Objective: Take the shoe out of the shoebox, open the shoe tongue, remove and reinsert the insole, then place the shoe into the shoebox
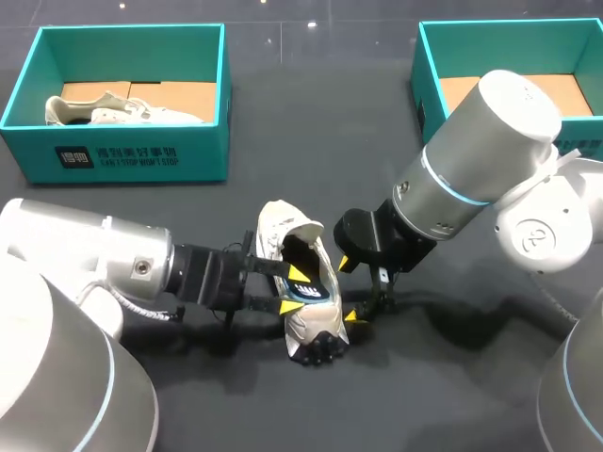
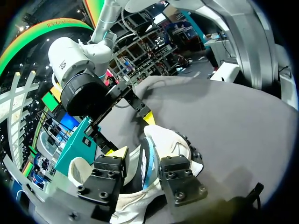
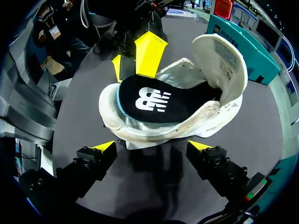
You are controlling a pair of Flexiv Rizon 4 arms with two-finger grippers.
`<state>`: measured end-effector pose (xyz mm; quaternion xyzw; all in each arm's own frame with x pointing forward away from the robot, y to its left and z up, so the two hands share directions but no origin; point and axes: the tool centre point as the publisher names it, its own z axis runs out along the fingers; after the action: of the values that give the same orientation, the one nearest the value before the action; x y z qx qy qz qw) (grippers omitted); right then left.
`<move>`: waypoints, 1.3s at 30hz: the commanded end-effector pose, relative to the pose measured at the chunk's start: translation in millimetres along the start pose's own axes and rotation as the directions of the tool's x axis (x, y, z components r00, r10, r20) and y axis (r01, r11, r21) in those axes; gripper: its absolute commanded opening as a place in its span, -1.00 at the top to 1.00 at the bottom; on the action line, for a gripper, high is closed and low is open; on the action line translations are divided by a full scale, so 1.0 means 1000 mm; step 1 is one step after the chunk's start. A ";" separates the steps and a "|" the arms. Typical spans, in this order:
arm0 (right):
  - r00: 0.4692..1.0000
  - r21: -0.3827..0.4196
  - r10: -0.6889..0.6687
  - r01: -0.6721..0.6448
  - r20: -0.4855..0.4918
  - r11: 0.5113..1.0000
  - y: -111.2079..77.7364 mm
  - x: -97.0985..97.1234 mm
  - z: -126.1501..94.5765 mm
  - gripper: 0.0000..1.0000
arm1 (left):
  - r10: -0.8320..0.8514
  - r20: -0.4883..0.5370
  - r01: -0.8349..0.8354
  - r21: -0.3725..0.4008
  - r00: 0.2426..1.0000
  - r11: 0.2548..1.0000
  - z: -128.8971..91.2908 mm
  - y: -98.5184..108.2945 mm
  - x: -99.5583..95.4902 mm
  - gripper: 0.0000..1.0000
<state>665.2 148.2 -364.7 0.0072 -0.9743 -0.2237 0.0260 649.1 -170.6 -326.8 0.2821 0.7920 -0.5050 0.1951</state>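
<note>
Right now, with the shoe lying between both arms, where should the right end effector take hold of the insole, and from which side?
Probably the heel end of the insole, raised above the shoe collar with its edge exposed. Come from the right end effector side: the left end effector crowds the far wall, and the folded-back tongue covers the toe end.

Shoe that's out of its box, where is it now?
In the head view the shoe lies in the middle of the table, between the left gripper and the right gripper.
</note>
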 end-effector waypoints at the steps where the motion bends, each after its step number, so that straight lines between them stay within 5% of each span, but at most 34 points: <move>1: 1.000 0.011 0.009 -0.009 0.016 1.000 -0.009 0.007 -0.018 -1.00 | 0.000 -0.035 0.000 -0.011 0.999 1.000 -0.015 -0.001 -0.001 0.33; 11: 1.000 0.046 0.024 -0.024 0.001 0.999 -0.033 0.009 -0.038 -1.00 | 0.021 -0.132 -0.026 -0.036 0.991 0.999 -0.051 0.006 0.004 0.27; 26: 0.995 0.083 0.096 -0.096 0.008 0.992 -0.071 0.016 -0.068 -1.00 | 0.149 -0.349 -0.146 0.037 0.925 0.989 -0.113 0.009 0.005 0.27; 32: 0.993 0.094 0.116 -0.116 0.003 0.989 -0.077 0.020 -0.075 -1.00 | 0.188 -0.417 -0.188 0.040 0.889 0.981 -0.137 0.008 0.002 0.35; 39: 0.993 0.094 0.116 -0.116 0.003 0.989 -0.077 0.020 -0.075 -1.00 | 0.237 -0.502 -0.252 0.039 0.832 0.967 -0.159 -0.002 -0.009 0.17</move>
<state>651.6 46.9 -330.8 -0.0478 -0.9825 -0.1752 0.0411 650.5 -43.2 -277.5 0.4868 0.7764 -0.3943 0.0693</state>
